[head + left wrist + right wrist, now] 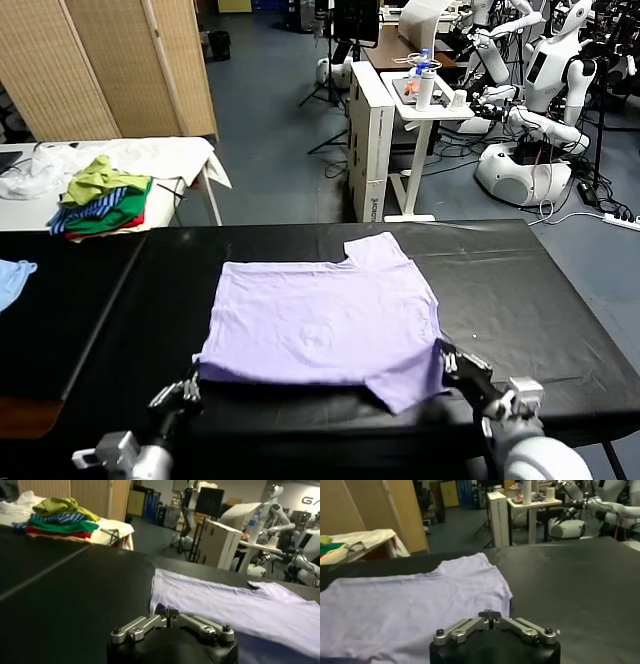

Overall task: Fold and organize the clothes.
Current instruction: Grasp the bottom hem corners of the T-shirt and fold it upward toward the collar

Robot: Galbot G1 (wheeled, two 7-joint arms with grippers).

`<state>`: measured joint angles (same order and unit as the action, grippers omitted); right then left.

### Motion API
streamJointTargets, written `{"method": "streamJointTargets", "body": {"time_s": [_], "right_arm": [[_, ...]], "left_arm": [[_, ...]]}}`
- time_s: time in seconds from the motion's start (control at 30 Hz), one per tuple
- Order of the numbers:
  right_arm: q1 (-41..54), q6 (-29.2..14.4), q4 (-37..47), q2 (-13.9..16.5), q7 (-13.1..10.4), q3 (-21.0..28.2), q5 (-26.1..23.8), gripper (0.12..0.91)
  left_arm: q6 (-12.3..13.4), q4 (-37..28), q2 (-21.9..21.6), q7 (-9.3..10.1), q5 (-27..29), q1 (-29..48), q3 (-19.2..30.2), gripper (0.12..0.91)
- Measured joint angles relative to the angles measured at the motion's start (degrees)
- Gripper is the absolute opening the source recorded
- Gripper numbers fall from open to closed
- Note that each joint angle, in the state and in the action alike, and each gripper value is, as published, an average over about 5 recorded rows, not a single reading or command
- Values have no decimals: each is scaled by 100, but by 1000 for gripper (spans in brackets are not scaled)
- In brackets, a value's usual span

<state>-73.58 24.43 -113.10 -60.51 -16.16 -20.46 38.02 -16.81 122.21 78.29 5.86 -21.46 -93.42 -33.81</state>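
Head view: my left gripper (pixel 183 393) and right gripper (pixel 452 362), fingers pinched together, clamp the T-shirt (pixel 325 318) near corners; lift evenly.

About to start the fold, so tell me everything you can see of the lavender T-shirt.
The lavender T-shirt lies spread on the black table with its near edge held up by the grippers, plain side up; no print shows. It looks like thin, soft cotton with faint wrinkles. One short sleeve points toward the far edge, another toward the robot at its right. The left gripper sits at the shirt's near-left corner, the right gripper at the near-right sleeve; both look shut, and they pinch the fabric.
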Motion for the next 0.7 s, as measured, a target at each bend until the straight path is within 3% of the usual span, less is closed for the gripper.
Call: {"method": "streamJointTargets", "body": {"time_s": [0.47,0.6,0.7], "right_arm": [[62,-3,182,-73,-16,-24,-74,139],[1,164,111,-63,131,-101,-28,141],[-109,341,-28,5,298,-206,9,208]], "left_arm": [[-8,-363,-181,15,-3,221,-20,144],[-22,-404,-172,20,-1,233,-25,144],[-63,-401,-151,16,8,239,-22,146]]}}
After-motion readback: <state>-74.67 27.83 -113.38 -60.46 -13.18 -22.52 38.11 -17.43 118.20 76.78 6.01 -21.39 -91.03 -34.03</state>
